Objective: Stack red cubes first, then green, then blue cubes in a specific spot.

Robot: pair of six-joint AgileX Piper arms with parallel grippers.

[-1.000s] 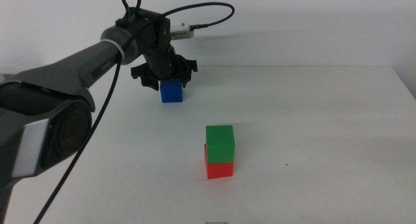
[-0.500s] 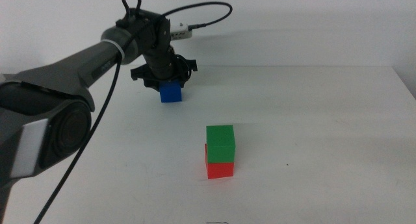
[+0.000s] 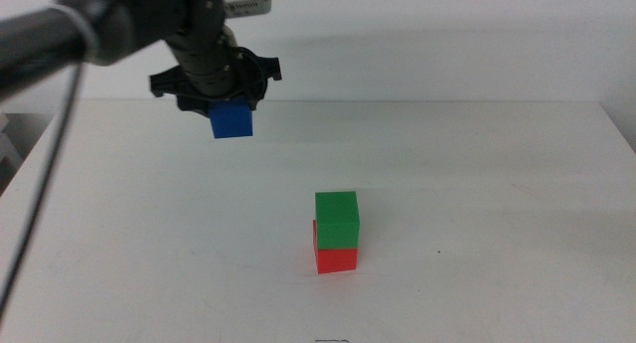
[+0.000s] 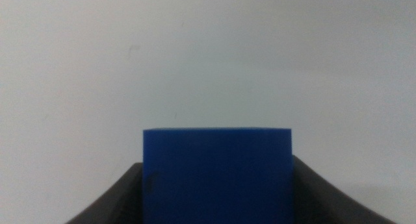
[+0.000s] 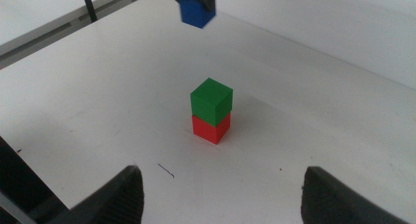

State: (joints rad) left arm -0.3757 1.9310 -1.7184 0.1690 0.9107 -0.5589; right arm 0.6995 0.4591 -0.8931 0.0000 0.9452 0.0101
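1. the left gripper (image 3: 231,112) is up in the air over the far left part of the table (image 3: 497,184), its two dark jaws clamped on the blue cube (image 3: 232,121). the cube hangs clear of the tabletop, and its lower half sticks out below the jaws.
2. through the left wrist camera the blue cube (image 4: 218,175) fills the space between the jaws, sitting square, a jaw pressed to each side.
3. the green cube (image 3: 336,219) sits on the red cube (image 3: 336,256) nearer the front, about mid-table. the green one looks a touch offset on the red, yet well seated.
4. the thing that matters: the stack lies toward the near side and to the right of the carried cube, and lower than it. so the left arm would need to travel that way across the table, keeping the blue cube above the green top, then come straight down.
5. a cube has no long axis to worry about, but its faces ought to line up with the green one's before letting go.
6. the right gripper (image 5: 221,188) waits high above the table with its jaws spread wide and nothing in them. it looks at the stack from close by, with the blue cube (image 5: 196,11) hanging beyond.
7. red and green look done; only blue is left, i'd say.
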